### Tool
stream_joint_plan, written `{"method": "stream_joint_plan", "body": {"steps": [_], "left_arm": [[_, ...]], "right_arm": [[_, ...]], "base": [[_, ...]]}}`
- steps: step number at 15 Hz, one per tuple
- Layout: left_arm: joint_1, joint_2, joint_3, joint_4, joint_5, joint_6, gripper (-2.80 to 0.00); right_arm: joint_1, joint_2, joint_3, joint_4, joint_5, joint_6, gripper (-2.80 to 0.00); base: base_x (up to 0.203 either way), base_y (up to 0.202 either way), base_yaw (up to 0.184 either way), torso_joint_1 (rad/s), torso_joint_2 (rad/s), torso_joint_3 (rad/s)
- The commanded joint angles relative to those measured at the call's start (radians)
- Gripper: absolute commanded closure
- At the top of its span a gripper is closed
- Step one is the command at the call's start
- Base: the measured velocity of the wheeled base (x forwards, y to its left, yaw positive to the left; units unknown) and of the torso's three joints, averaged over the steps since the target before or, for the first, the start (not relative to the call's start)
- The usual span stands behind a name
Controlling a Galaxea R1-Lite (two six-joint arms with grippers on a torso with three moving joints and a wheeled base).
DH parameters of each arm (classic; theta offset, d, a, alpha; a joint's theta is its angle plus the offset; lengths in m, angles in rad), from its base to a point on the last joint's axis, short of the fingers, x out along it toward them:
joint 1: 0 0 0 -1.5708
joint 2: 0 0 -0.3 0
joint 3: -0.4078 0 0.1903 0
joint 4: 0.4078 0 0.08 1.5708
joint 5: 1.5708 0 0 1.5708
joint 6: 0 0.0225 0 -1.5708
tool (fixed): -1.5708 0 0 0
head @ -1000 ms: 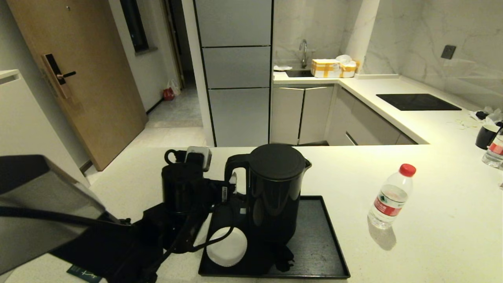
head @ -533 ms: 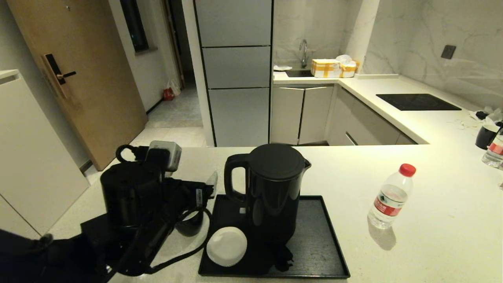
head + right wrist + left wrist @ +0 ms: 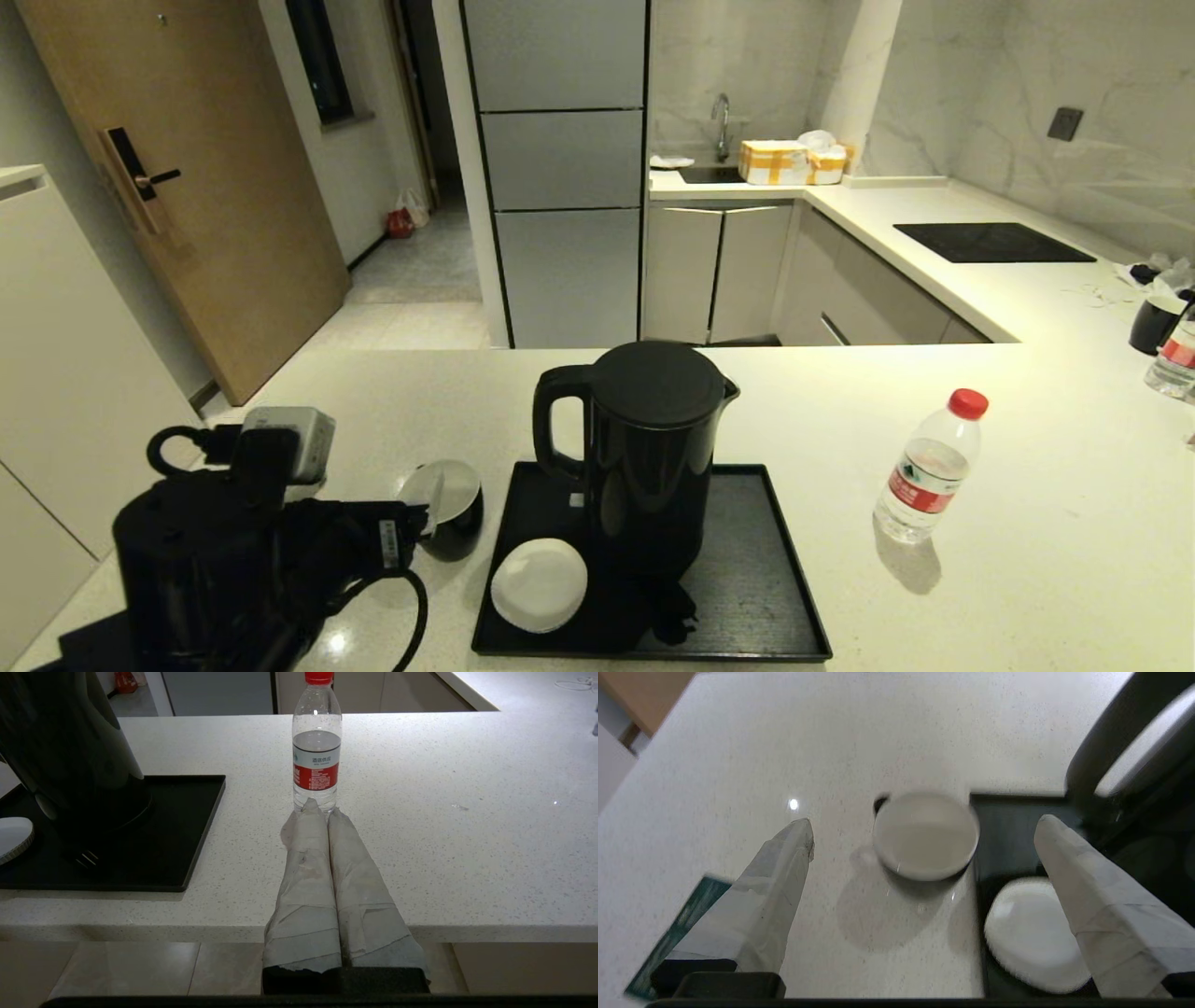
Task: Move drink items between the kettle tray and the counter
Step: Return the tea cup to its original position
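The black kettle (image 3: 653, 457) stands on the black kettle tray (image 3: 756, 607), beside a white saucer (image 3: 539, 585). The small black cup (image 3: 453, 509), white inside, sits on the counter (image 3: 1027, 560) just left of the tray. My left gripper (image 3: 425, 527) hangs low at the left, open, aimed at the cup (image 3: 924, 835), which lies ahead of its spread fingertips. Nothing is in the left gripper (image 3: 924, 823). The red-capped bottle (image 3: 929, 467) stands on the counter right of the tray. My right gripper (image 3: 322, 807) is shut and empty at the counter's front edge, facing the bottle (image 3: 316, 751).
A second dark cup (image 3: 1156, 322) and bottle (image 3: 1174, 359) stand at the far right of the counter. Behind are a black cooktop (image 3: 990, 241) and yellow-taped boxes (image 3: 794, 161) by the sink. A green card (image 3: 677, 933) lies on the counter under my left gripper.
My left arm has drawn back to the left, away from the kettle's handle. The cup now shows uncovered on the counter. The kettle, the bottle and the right arm have not moved.
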Motion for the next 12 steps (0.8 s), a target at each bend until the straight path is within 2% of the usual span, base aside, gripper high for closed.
{"method": "stream_joint_plan", "body": {"steps": [1,2,3,6,7,9,10,12], "left_arm": [[-0.002,-0.037,0.085,-0.004,0.003,-0.016,-2.80],[-0.003,-0.054,0.117,-0.005,0.001,-0.023,-2.80],[-0.003,-0.064,0.129,-0.006,-0.001,-0.027,0.00],[-0.005,-0.057,0.195,-0.003,-0.016,-0.070,0.00],[-0.006,-0.053,0.216,0.004,-0.040,-0.105,0.00],[-0.006,-0.030,0.256,0.004,-0.095,-0.132,0.00],[-0.006,-0.014,0.268,0.019,-0.116,-0.173,0.00],[-0.006,-0.005,0.268,0.065,-0.121,-0.204,0.00]], "right_arm": [[0.000,0.001,0.000,0.000,0.000,0.000,0.00],[0.000,0.001,0.000,0.000,0.000,0.000,0.00],[0.000,0.001,0.000,0.000,0.000,0.000,0.00],[0.000,0.001,0.000,0.000,0.000,0.000,0.00],[0.000,0.001,0.000,0.000,0.000,0.000,0.00],[0.001,0.001,0.000,0.000,0.000,0.000,0.00],[0.001,0.001,0.000,0.000,0.000,0.000,0.00],[0.000,0.001,0.000,0.000,0.000,0.000,0.00]], "base": [[0.000,0.000,0.000,0.000,0.00,0.000],[0.000,0.000,0.000,0.000,0.00,0.000],[0.000,0.000,0.000,0.000,0.00,0.000],[0.000,0.000,0.000,0.000,0.00,0.000],[0.000,0.000,0.000,0.000,0.00,0.000],[0.000,0.000,0.000,0.000,0.00,0.000],[0.000,0.000,0.000,0.000,0.00,0.000],[0.000,0.000,0.000,0.000,0.00,0.000]]}}
